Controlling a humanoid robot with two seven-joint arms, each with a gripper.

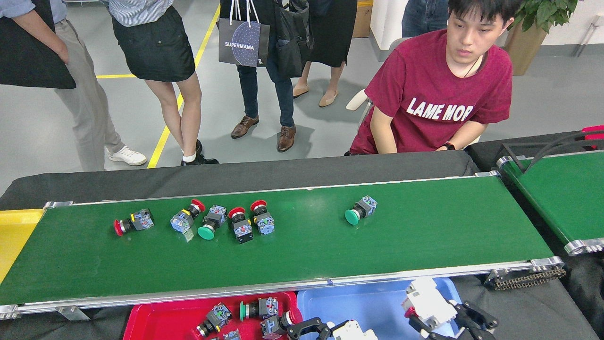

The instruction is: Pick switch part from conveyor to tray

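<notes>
The navy paper bag (243, 43) held by a standing person reads "SUPERMAMA" in white, and the seated person's maroon T-shirt (436, 89) reads "LAME MOR", the rest of the word folded out of sight. No writing on the parts can be read.

The long green conveyor belt with silver edge rails (292, 245) carries six push-button switch parts. Five lie toward its left: a red-capped one alone (133, 222), then a close cluster of a red-capped one (187, 217), a green-capped one (211, 222) and two more red-capped ones (239, 224) (262, 217). A single green-capped switch part (360, 210) lies apart, right of centre.

Below the near rail, a red plastic tray (155, 321) holds several switch parts, among them a green-capped one (257, 308); its lower half is cut off by the frame edge. Beside it sits a blue plastic tray (358, 307), also cut off.

The right gripper (424, 316) is over the blue tray, its jaws clamped on a red-capped switch part, of which only a sliver of red (408, 312) shows under the white finger block. The left gripper (325, 330) barely enters at the bottom edge; whether its jaws are apart or together I cannot tell.

A yellow tray (14, 231) is cut off at the left, and a second green belt (561, 189) at the right.
</notes>
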